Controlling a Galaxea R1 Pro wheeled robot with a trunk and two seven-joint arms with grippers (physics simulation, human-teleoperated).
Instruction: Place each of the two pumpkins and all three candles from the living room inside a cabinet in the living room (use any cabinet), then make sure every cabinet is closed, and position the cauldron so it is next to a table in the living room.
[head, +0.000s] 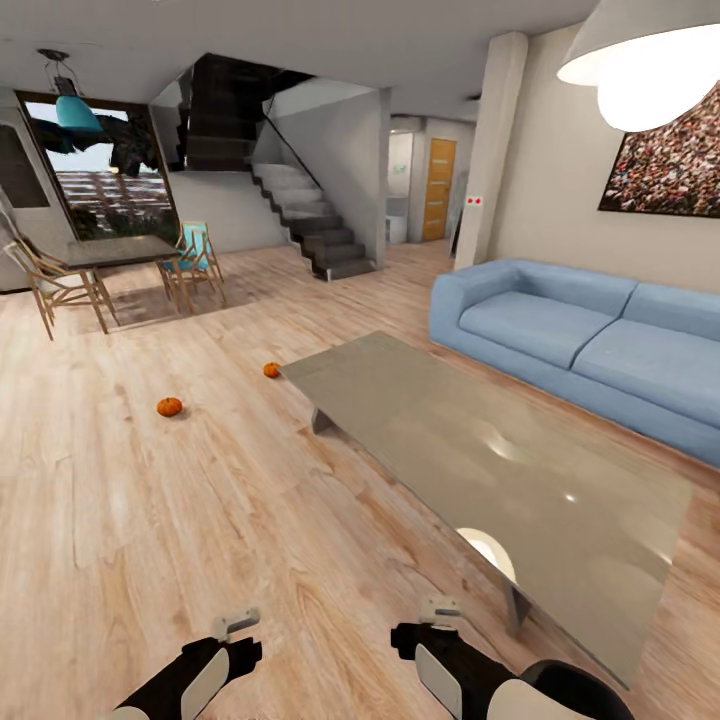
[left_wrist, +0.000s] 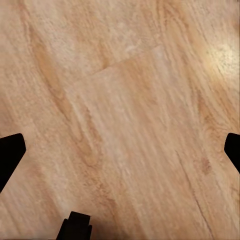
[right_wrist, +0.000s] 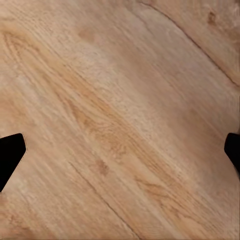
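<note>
1. Two small, bright-orange, ribbed pumpkins lie on the light wood-plank floor (head: 150, 500): the nearer pumpkin (head: 169, 406) sits out in the open, and the farther pumpkin (head: 271, 370) lies just beside the far corner of the coffee table (head: 480, 470).
2. The coffee table is a long, low slab with a smooth, glossy grey-beige top that reflects the lamp, set on short metallic legs.
3. Beyond it stands a light-blue upholstered sofa (head: 560, 330) with rounded arms and soft cushions, against a pale wall bearing a speckled picture (head: 665, 165).
4. Farther off are a dark dining table (head: 115, 250) with wooden-framed chairs, a dark stepped staircase (head: 310, 215), and an orange-brown door (head: 438, 188). No writing can be read.
5. The left gripper (left_wrist: 120, 150) hangs over the grained plank floor, its black fingertips at opposite edges of the wrist view, spread wide with nothing between them.
6. The right gripper (right_wrist: 120, 150) is likewise spread wide above bare floor, holding nothing.
</note>
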